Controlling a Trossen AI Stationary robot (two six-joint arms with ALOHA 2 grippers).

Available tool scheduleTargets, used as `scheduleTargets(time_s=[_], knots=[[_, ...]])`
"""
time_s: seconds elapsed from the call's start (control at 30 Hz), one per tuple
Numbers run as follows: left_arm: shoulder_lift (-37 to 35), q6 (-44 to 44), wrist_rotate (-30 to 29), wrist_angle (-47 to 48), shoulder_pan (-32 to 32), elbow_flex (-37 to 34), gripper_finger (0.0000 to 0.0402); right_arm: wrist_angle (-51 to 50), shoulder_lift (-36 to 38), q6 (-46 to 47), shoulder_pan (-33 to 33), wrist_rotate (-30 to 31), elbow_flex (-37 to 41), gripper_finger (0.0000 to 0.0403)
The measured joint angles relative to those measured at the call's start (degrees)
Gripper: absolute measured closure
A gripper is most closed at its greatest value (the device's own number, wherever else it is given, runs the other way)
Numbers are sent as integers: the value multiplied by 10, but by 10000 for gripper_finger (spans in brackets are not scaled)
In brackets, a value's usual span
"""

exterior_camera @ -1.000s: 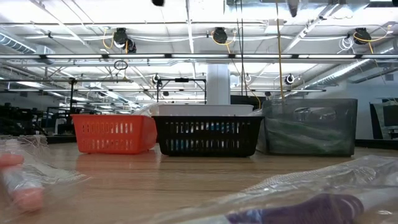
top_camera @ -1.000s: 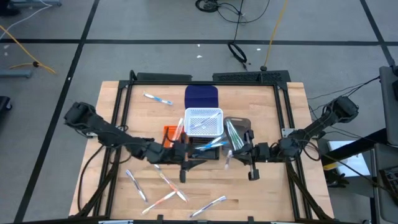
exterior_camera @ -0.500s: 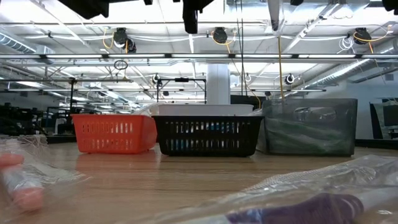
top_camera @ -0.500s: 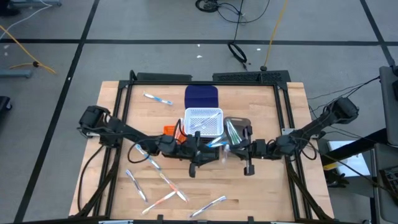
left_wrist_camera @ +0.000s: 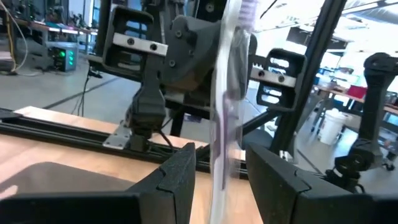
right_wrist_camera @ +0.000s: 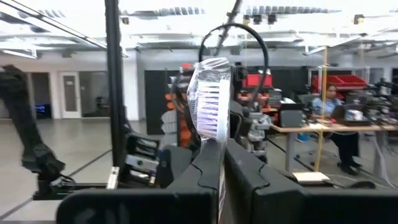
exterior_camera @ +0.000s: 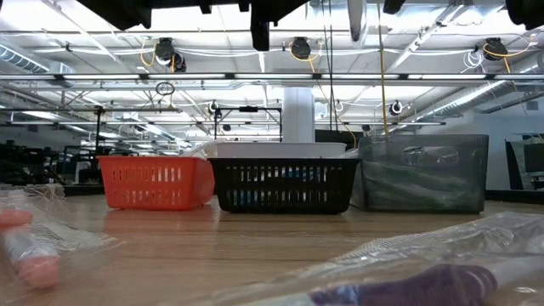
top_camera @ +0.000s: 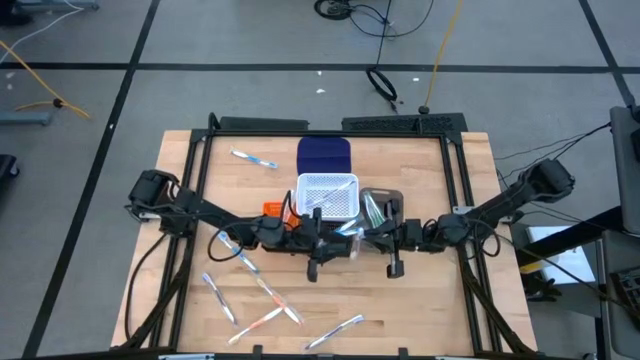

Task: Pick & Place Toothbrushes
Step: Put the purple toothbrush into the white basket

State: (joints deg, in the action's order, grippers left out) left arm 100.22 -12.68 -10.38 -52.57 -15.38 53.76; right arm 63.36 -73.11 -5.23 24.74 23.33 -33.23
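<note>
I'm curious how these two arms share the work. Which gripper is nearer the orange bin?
The left gripper. It hovers just right of the orange bin, while the right gripper sits farther right, by the grey bin.
</note>
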Motion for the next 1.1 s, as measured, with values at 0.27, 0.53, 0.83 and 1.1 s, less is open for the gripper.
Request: scheduleTargets(time_s=[0.27,0.53,0.83,1.1], knots=[[0,17,-15,-1,5,0,259,22,-25,19,-21,4,0,403],[0,19,-16,1,16,0,259,54,-39,32,-42,-30,0,403],[0,21,-1,5,19,0,311,49,-40,31,-42,-40,0,403],[0,34,16,6,19,0,392,40,-40,30,-41,-41,0,403]])
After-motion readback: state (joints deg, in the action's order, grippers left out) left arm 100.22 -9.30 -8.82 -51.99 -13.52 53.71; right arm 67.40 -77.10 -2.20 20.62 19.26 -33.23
